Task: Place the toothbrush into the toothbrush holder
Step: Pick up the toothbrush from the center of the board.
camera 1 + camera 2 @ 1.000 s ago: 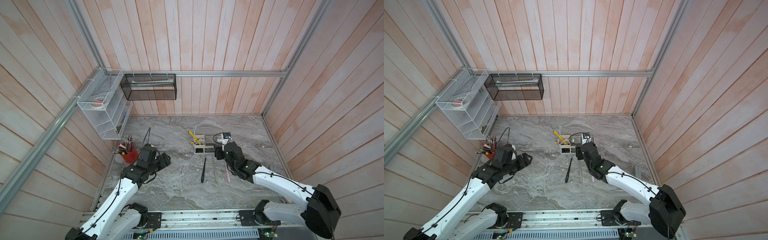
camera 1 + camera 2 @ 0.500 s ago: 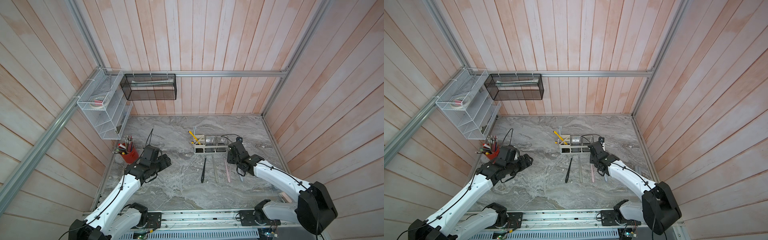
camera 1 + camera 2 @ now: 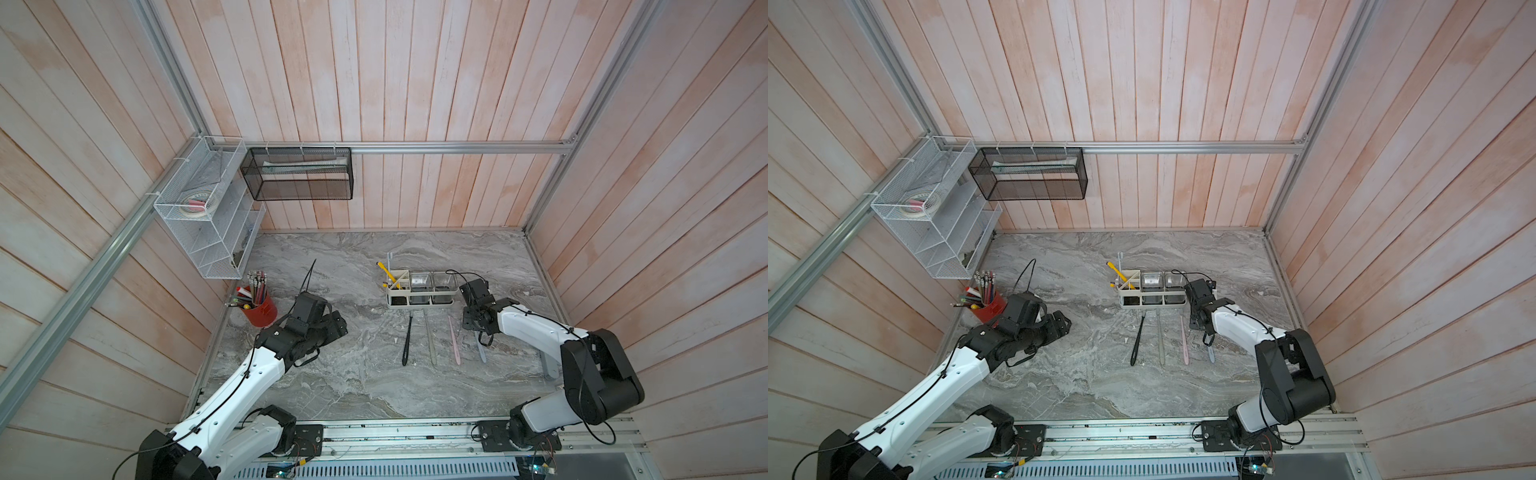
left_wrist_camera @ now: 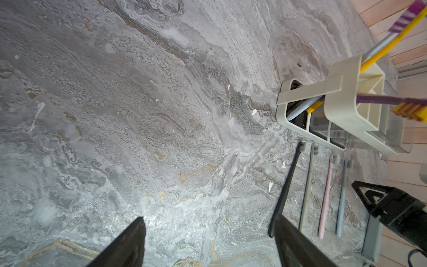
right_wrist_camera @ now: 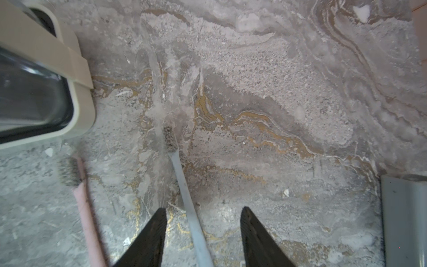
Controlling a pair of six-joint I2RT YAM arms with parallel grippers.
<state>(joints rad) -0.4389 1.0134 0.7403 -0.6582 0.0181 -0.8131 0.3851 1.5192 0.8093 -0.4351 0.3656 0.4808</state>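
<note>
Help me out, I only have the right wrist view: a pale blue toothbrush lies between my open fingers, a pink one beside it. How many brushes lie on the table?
Observer: Four, side by side in front of the toothbrush holder: black toothbrush, grey-green toothbrush, pink toothbrush, then your pale blue toothbrush.
Operator: Is the holder's slot section free?
Observer: No, a yellow toothbrush leans in it, with two more beside it.
Operator: Where is the left arm?
Observer: The left gripper hangs open near the red cup, apart from the brushes.
</note>
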